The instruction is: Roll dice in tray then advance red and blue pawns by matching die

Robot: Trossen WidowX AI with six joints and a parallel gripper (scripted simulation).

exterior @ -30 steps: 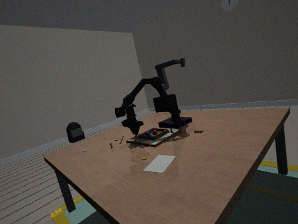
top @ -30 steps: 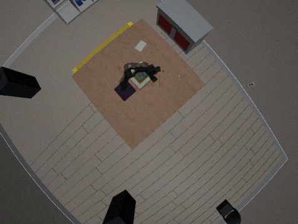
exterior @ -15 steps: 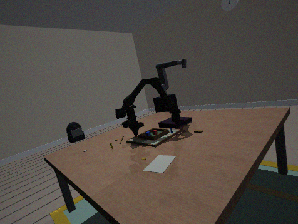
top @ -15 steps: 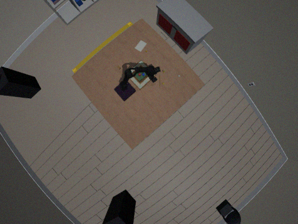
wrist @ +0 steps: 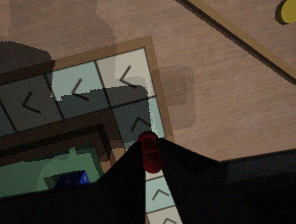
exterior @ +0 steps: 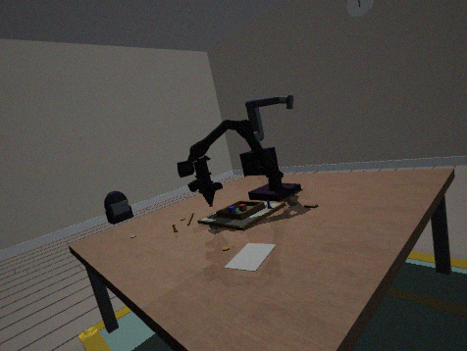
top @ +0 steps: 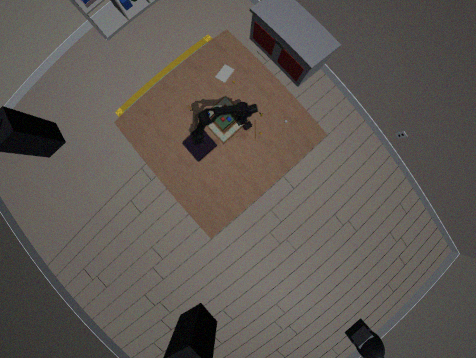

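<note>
My gripper is shut on the red pawn, which it holds upright over the light arrow squares near one corner of the board; the pawn looks a little raised. The brown tray with a green floor sits in the middle of the board. The red die and the blue die lie in it; the blue die also shows in the wrist view. Their numbers are too small to read. The blue pawn stands on the board near the arm's base.
A white sheet lies beyond the board. A thin stick, a yellow disc, a small yellow piece and a tiny white piece lie on the gripper's side.
</note>
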